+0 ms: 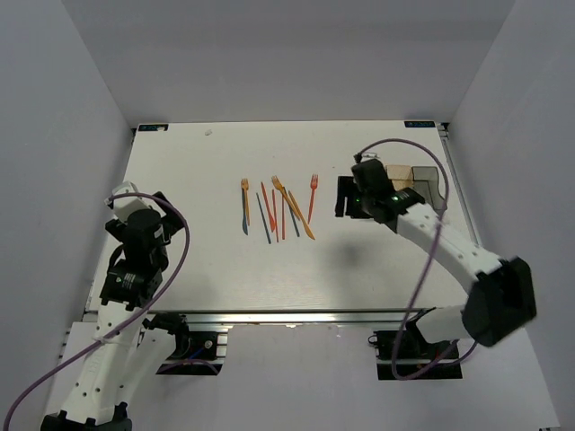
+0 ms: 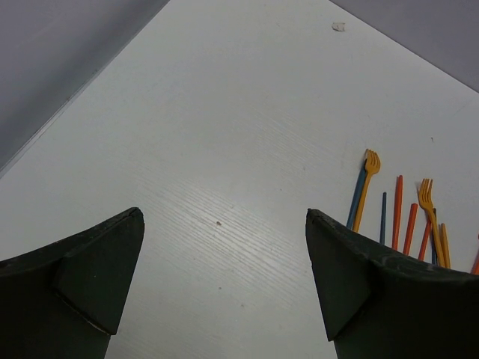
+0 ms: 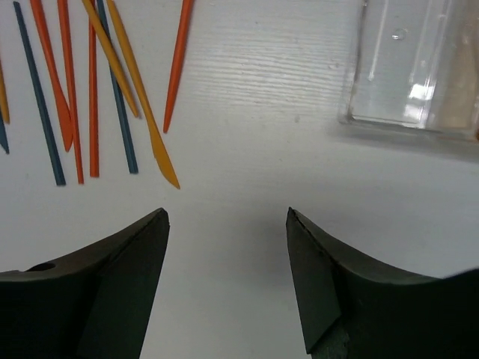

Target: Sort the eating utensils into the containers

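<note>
The eating utensils (image 1: 277, 211), orange, red and dark blue forks, knives and sticks, lie side by side at the table's middle. The containers stand at the right; the amber bin (image 1: 398, 172) and the grey bin (image 1: 426, 182) show, while my right arm mostly hides the clear bin. My right gripper (image 1: 344, 197) is open and empty, between the utensils and the bins. In the right wrist view it (image 3: 227, 217) hovers over bare table, with an orange knife (image 3: 142, 105) at the upper left and the clear bin (image 3: 408, 67) at the upper right. My left gripper (image 1: 148, 202) is open and empty at the left; its wrist view (image 2: 224, 217) shows an orange fork (image 2: 367, 187) far to the right.
A small white scrap (image 1: 208, 133) lies near the table's far edge and also shows in the left wrist view (image 2: 338, 27). Grey walls enclose the table on the left, back and right. The bins sit close to the right edge.
</note>
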You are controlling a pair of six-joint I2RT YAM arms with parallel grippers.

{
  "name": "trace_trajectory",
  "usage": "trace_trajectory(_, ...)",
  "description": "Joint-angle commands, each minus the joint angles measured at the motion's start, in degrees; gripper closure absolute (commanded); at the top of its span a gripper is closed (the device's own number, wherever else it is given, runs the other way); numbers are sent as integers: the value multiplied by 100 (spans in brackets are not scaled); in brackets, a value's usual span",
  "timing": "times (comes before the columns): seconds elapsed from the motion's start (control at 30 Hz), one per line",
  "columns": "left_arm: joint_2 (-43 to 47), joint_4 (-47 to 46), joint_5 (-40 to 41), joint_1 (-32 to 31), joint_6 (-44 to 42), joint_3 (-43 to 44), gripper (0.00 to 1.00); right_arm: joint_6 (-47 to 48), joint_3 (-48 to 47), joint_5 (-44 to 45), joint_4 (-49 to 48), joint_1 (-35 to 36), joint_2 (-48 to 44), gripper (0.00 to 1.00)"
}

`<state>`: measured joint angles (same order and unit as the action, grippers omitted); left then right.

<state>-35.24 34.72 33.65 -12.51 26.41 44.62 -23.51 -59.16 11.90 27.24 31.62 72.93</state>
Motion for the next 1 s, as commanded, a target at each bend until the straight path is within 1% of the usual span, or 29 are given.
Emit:
trace_trajectory(0.0, -70, -53, -113, -14, -13, 12, 2, -189, -736, 356, -193, 195, 958, 32)
trace_trajectory(0.03, -79, -62, -139, -23, -22, 12, 2, -302, -920, 609, -167, 257, 1500, 34)
trace_trajectory(0.1, -105, -62, -148, -14, -22, 12, 2, -391, -1465, 874, -176, 459, 2004, 36)
trace_trajectory(0.13, -123, -53, -148, -23, -31, 12, 2, -461, -1815, 962, -158, 546, 2476, 40)
trace_trajectory(0.23, -114, -53, -148, -14, -22, 12, 2, -532, -2309, 1191, -123, 644, 3277, 42)
trace_trajectory(0.43, -79, -62, -218, -14, -40, 3, 2, -576, -3435, 1674, 70, 705, 4482, 43)
trace_trajectory(0.53, 17, -71, -210, -14, -40, -6, 2, -602, -3804, 1798, 220, 706, 4861, 46)
trace_trajectory(0.6, 44, -79, -210, -23, -40, -15, 2, -602, -3858, 1816, 176, 697, 4976, 50)
trace_trajectory(0.77, 35, -115, -315, -14, -66, -24, 2, -673, -3849, 1702, 106, 592, 5284, 54)
trace_trajectory(0.8, 26, -115, -332, -23, -66, -15, 2, -664, -3814, 1684, 53, 565, 5302, 62)
trace_trajectory(0.97, 0, -132, -394, -23, -75, -24, 2, -664, -3761, 1333, -149, 390, 5390, 76)
